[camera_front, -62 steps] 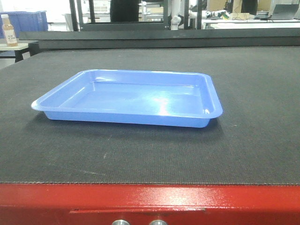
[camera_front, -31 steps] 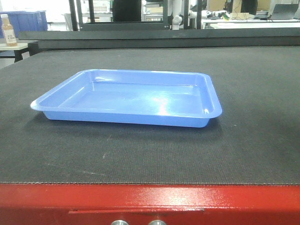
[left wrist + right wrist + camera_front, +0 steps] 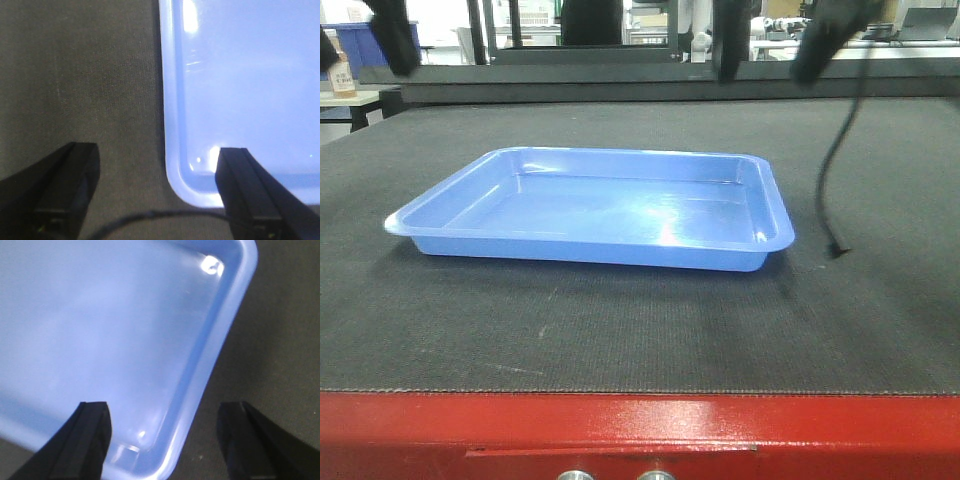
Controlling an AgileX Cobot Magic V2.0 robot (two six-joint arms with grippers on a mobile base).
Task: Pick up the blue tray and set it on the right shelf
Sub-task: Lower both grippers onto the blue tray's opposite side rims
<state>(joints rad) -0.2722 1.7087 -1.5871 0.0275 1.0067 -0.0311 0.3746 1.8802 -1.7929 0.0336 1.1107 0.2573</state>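
Open mat (image 3: 620, 330) all round the blue tray (image 3: 590, 205) — 1 black cable (image 3: 825, 170) dangles by its right rim.

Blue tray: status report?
Left gripper open over left rim; right gripper open over right rim. Blue tray flat on mat, ungripped. Cable dangles right of it.

A dark mat (image 3: 620, 330) tops the red table frame (image 3: 720, 430); a bottle (image 3: 342, 80) stands far left.

The left gripper (image 3: 157, 152) is showing two black wedge-shaped fingers (image 3: 65, 185), with a thin black cable (image 3: 160, 213) curving below them. The right gripper (image 3: 165, 410) is showing the same plain black fingers (image 3: 87, 440). A black cord (image 3: 832, 170) is hanging off a dark arm (image 3: 825, 35).
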